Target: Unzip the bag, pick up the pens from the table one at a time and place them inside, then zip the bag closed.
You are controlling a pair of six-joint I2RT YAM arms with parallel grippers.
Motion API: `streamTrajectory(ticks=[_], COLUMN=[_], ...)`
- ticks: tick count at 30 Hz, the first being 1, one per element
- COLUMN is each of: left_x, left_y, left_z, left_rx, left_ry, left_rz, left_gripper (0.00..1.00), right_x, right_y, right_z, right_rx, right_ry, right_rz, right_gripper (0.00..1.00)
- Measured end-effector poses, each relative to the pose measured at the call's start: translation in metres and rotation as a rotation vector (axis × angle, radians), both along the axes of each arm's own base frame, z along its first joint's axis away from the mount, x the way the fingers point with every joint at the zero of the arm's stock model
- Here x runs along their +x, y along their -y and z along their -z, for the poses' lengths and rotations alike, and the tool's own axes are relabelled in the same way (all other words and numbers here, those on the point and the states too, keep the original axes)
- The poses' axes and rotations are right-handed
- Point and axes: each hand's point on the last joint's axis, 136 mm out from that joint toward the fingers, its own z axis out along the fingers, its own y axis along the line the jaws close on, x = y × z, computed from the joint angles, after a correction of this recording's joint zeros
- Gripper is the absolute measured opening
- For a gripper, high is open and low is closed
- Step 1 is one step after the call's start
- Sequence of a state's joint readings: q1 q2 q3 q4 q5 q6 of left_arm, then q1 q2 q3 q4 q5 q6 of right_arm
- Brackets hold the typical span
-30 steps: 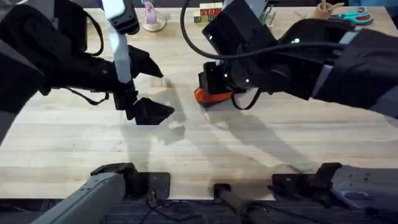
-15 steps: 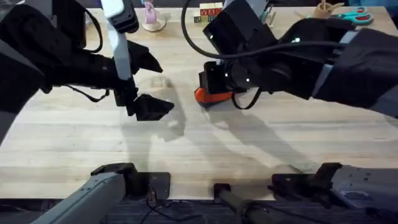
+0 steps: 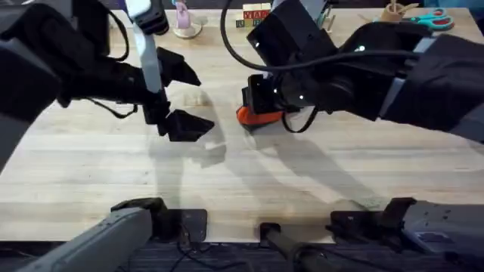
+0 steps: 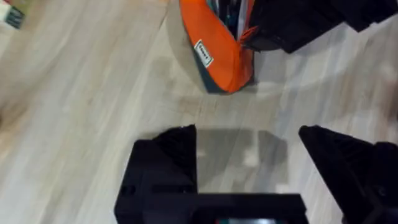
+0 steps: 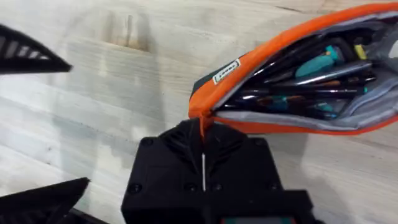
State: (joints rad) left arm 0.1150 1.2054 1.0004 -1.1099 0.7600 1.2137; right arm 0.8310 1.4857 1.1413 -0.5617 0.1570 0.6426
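Here, lowest in the overhead frame, the large light wooden table (image 3: 249, 189) lies bare of pens. Above that, left of centre, the left tool (image 3: 189, 127) hangs with its black fingers spread and nothing between them. About level with those fingers, just right of centre, the small oblong orange fabric pouch with a dark navy base, the bag (image 3: 257, 115), lies on the wood, its mouth gaping over pens (image 5: 311, 81) already inside. The right tool (image 5: 202, 163) pinches the bag's end, seemingly at the zipper. Judging by this, loading looks finished and zipping is in hand; next, the left tool should brace the bag while the right draws the slider along.
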Motion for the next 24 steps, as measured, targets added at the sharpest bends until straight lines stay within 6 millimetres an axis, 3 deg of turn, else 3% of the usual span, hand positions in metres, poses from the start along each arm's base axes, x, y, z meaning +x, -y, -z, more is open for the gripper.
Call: streamTrajectory(ticks=[14, 24], left_x=[0.016, 0.026], left_y=[0.015, 0.044], left_z=[0.032, 0.05], left_rx=[-0.139, -0.156], left_ry=[-0.151, -0.121], left_rz=[0.045, 0.178], left_gripper=[0.995, 0.995], right_x=[0.0, 0.002], right_y=[0.0, -0.001], right_z=[0.0, -0.001], right_rx=[0.0, 0.007], right_ry=[0.0, 0.007], right_rz=[0.001, 0.001], right_gripper=[0.03, 0.03])
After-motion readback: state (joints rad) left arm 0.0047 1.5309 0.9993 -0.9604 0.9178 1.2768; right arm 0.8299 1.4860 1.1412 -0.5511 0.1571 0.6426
